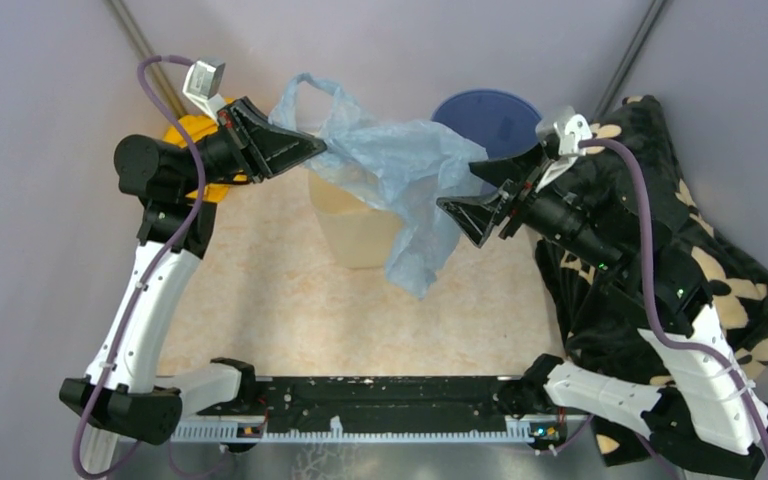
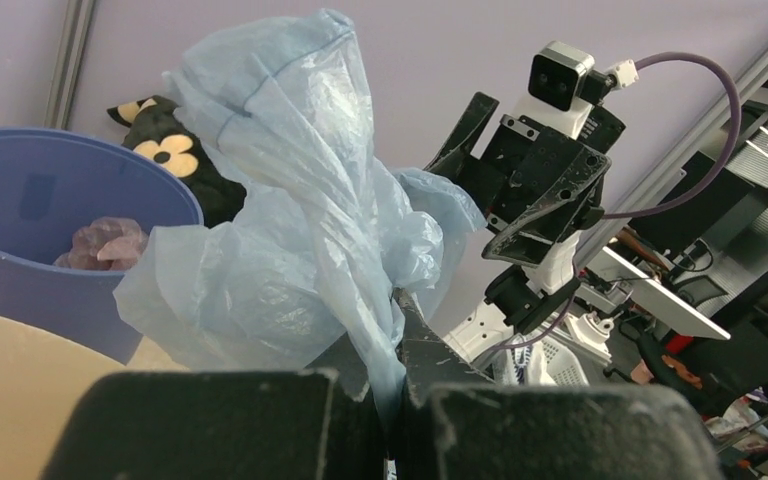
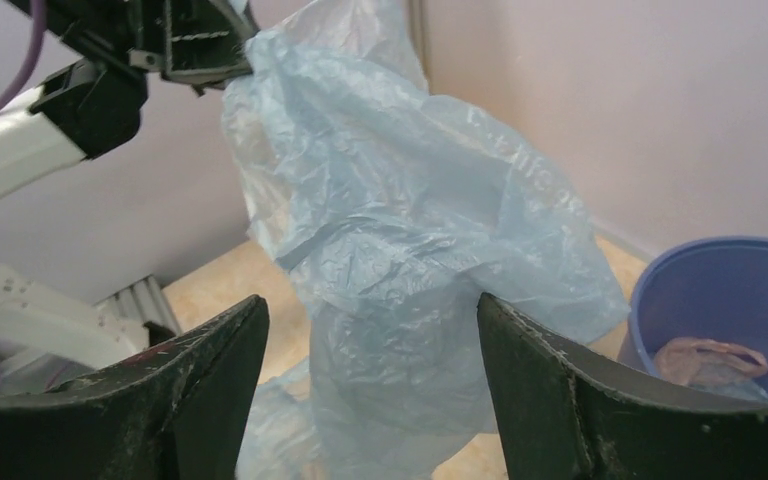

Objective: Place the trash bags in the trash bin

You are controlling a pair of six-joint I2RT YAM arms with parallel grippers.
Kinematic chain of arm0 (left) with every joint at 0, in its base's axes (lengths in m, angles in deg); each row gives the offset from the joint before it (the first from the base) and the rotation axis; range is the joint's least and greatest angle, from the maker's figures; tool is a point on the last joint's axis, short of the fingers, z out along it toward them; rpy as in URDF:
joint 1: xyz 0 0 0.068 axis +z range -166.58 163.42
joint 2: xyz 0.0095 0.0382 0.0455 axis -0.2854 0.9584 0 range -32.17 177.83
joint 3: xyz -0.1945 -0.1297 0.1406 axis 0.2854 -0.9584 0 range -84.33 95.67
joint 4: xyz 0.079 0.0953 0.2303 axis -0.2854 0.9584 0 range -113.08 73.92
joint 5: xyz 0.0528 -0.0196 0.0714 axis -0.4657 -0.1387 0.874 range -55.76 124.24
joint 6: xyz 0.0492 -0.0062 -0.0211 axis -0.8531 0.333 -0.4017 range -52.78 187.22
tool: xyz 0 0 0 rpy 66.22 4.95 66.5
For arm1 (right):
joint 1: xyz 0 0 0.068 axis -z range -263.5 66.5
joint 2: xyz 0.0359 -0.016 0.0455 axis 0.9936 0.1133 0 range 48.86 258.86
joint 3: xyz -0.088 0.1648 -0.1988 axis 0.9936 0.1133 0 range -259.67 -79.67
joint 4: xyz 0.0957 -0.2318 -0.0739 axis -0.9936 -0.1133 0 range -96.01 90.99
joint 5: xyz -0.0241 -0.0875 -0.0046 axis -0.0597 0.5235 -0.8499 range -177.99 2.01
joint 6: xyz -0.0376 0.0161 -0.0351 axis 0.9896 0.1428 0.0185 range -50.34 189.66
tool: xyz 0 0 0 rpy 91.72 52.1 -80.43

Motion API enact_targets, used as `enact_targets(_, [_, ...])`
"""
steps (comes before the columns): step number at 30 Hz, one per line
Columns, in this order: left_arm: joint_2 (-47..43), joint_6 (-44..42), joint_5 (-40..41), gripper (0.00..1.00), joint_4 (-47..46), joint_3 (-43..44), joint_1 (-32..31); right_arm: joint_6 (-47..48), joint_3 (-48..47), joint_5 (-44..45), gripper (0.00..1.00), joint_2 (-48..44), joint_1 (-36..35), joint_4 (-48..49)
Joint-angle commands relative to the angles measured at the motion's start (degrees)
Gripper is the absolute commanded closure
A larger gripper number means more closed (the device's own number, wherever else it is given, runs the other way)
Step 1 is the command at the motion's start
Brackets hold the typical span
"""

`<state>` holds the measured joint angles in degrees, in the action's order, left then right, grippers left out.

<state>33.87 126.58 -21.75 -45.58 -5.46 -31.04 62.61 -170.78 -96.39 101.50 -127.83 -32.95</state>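
A pale-blue translucent trash bag [image 1: 400, 175] hangs in the air over the cream trash bin [image 1: 355, 235], draping past its right side. My left gripper [image 1: 315, 148] is shut on the bag's upper left edge; in the left wrist view the bag [image 2: 300, 230] rises from between the closed fingers [image 2: 430, 350]. My right gripper [image 1: 460, 190] is open, its jaws wide apart beside the bag's right side. In the right wrist view the bag [image 3: 400, 260] hangs between and just beyond the open fingers [image 3: 550, 370]. The bin is mostly hidden under the bag.
A round blue bucket [image 1: 488, 115] stands behind the bag at the back right; it shows in the right wrist view [image 3: 730, 300] with something pinkish inside. A black cloth with cream flowers [image 1: 660, 270] lies at the right. A yellow cloth [image 1: 195, 135] lies behind the left arm.
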Motion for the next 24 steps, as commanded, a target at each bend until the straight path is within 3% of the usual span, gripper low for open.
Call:
enact_targets(1, [1.1, 0.3, -1.7, 1.00, -3.1, 1.2, 0.3, 3.4, -1.1, 6.3, 0.23, -3.4, 0.3, 3.3])
enact_targets(3, [1.2, -0.4, -1.4, 1.00, -2.5, 1.0, 0.3, 3.9, -0.9, 13.7, 0.19, -5.5, 0.3, 4.3])
enact_targets(9, [0.9, 0.1, -1.5, 1.00, -3.3, 0.8, 0.3, 1.0, -1.7, 46.8, 0.19, -6.5, 0.4, 1.4])
enact_targets(12, [0.8, 0.2, -1.5, 1.00, -3.1, 1.2, 0.2, 1.1, -2.6, 48.9, 0.17, -6.2, 0.3, -0.1])
enact_targets(16, [1.5, 0.6, -1.5, 1.00, -3.1, 1.9, 0.3, 3.4, -4.8, 27.1, 0.20, -3.8, 0.3, -0.6])
enact_targets(18, [1.9, 0.8, -1.5, 1.00, -3.4, 2.1, 0.2, 3.8, -7.5, 10.9, 0.23, 1.0, 0.3, -3.6])
enact_targets(24, [2.7, -0.2, -1.6, 1.00, -2.4, 2.4, 0.3, 0.4, -2.5, -7.0, 0.25, 3.5, 0.1, 3.0])
